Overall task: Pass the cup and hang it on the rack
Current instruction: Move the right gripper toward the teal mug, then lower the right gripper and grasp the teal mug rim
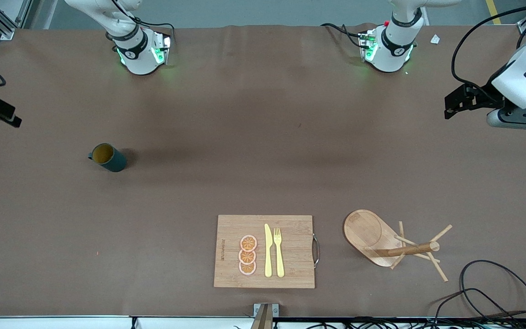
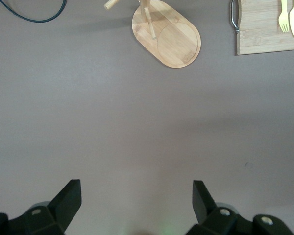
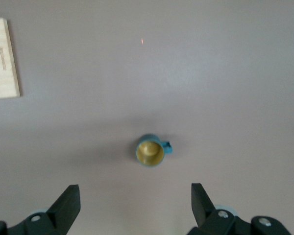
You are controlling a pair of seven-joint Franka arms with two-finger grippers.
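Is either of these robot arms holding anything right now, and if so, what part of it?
Nothing is held. The left gripper and right gripper are both open and empty. The cup stands alone on the table, untouched.

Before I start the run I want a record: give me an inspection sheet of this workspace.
Surface: brown table, bare around the cup.
Cup: upright, toward the right arm's end, untouched.
Rack: standing on its oval base, beside the cutting board, pegs bare.
Clutter: cutting board carries three orange slices, a yellow knife and fork.
Grippers: left gripper open over bare table; right gripper open over table near the cup. The right one is moving.
Cables: black loops near the rack.
Surroundings: two white arm bases at the table's far edge.
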